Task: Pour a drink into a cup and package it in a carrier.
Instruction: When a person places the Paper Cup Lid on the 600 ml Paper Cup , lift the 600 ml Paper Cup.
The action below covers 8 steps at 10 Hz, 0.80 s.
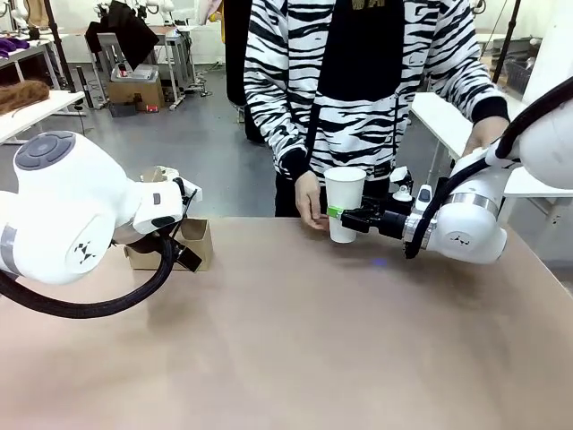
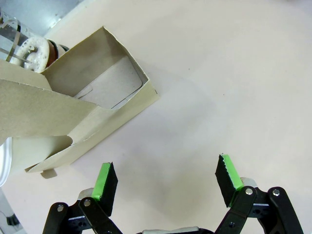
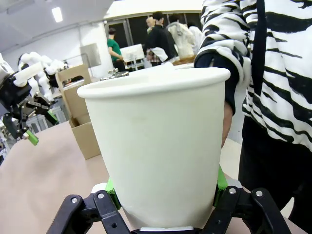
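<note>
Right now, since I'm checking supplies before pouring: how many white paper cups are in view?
1. The cup is near the far edge of the table, in the jaws of the right gripper, the person's hand against it. Others may be hidden.

Bright, even overhead light. A ceiling lamp (image 3: 57, 13) glares in the right wrist view. Shadows on the worktop (image 1: 295, 340) are soft. Wrist views bend at the edges. The cup (image 3: 156, 146) is sharp, the far background slightly soft.
</note>
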Available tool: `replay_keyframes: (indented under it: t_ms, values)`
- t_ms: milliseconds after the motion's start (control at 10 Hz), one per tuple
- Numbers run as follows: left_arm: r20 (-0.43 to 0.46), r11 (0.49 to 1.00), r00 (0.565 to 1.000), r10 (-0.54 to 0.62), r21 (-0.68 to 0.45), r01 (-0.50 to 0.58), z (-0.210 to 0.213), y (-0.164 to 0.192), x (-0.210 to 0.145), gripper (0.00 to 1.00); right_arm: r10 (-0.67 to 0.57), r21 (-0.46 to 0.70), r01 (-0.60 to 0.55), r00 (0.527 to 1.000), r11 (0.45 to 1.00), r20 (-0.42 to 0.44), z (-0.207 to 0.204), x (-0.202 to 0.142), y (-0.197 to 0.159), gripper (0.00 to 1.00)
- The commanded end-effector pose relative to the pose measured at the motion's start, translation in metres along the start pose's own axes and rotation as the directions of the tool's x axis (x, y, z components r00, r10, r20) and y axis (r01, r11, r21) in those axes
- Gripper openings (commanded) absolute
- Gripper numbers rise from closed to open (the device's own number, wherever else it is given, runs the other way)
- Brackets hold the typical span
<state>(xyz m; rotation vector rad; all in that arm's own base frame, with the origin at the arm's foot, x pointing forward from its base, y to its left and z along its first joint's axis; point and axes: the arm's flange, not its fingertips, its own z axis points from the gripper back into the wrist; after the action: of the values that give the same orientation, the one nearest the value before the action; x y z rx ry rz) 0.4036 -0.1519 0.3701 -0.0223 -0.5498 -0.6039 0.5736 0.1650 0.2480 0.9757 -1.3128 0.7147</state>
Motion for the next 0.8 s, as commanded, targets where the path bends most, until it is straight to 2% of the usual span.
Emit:
replay_keyframes:
  t_ms: [0,700]
  values:
    - [0.001,1.000,1.000,0.001,-0.002,-0.001,0.0004,0.0001,0.0000,1.00,-0.005,-0.010,0.005,1.000,1.000,0.016,-0.0027,0.0015,0.0022,0.80]
    - [0.001,1.000,1.000,0.001,-0.002,-0.001,0.0004,0.0001,0.0000,1.00,-0.005,-0.010,0.005,1.000,1.000,0.016,-0.0027,0.0015,0.0022,0.80]
